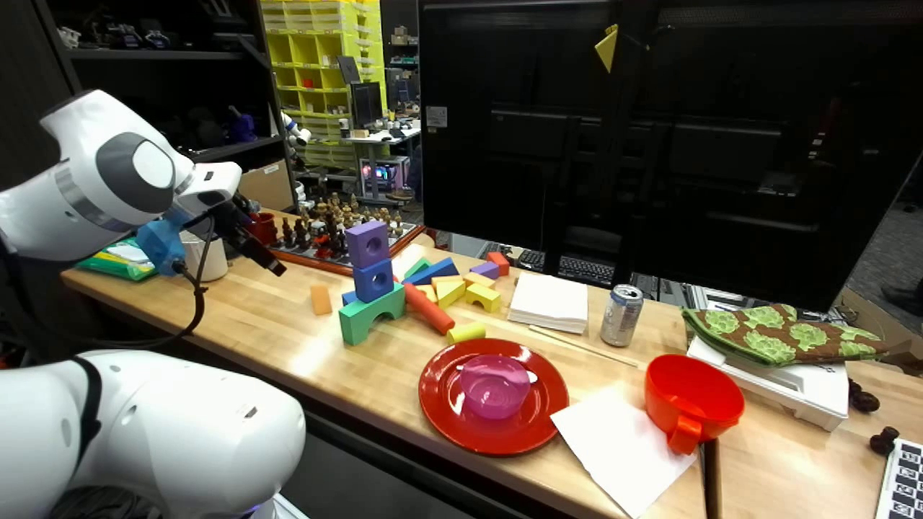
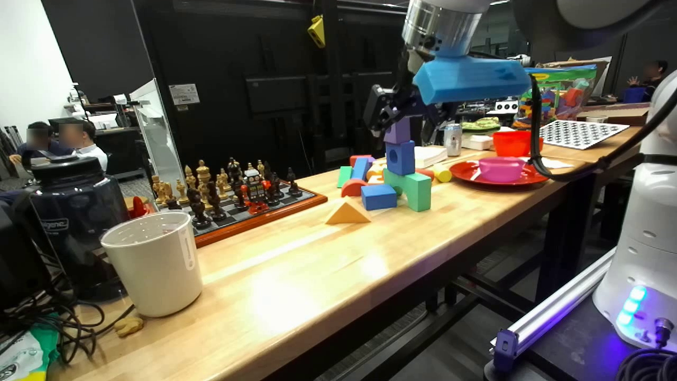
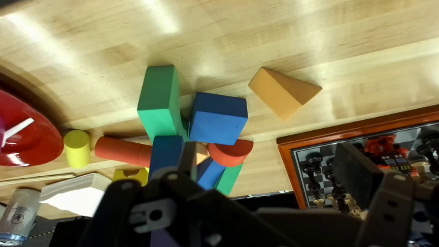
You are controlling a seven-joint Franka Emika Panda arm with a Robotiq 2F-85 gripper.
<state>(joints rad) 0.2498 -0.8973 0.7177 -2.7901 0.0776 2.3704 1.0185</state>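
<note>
Wrist view: one black gripper [image 3: 271, 163], its fingers [image 3: 358, 175] wide apart, hung above a pale wooden table [image 3: 240, 41]; beneath were one loose blue block [image 3: 218, 127], one green arch block [image 3: 159, 103] just beside it, one orange triangular block [image 3: 283, 92] lying to the right, one red half-round block [image 3: 231, 152], and one chessboard [image 3: 360, 128] with chess pieces [image 3: 313, 161], partly covered by a finger. In an exterior view: one holed purple block [image 1: 360, 249] stood stacked on one holed blue block [image 1: 363, 282], itself resting on the green arch block, all upright, near the gripper and apart from it. Farther right lay one red cylinder [image 1: 430, 308], one yellow cylinder [image 1: 466, 332], one red plate [image 1: 440, 418] bearing a pink bowl [image 1: 495, 393], one beverage can [image 1: 620, 321], and one white sheet [image 1: 620, 447] with a red cup [image 1: 689, 389] at its edge. In an exterior view: the gripper concealed part of the holed purple block; one cream cup [image 2: 158, 270] and one dark jar [image 2: 79, 222] stood toward the near left end of the table, and one small red figure [image 2: 256, 193] was among the chess pieces.
</note>
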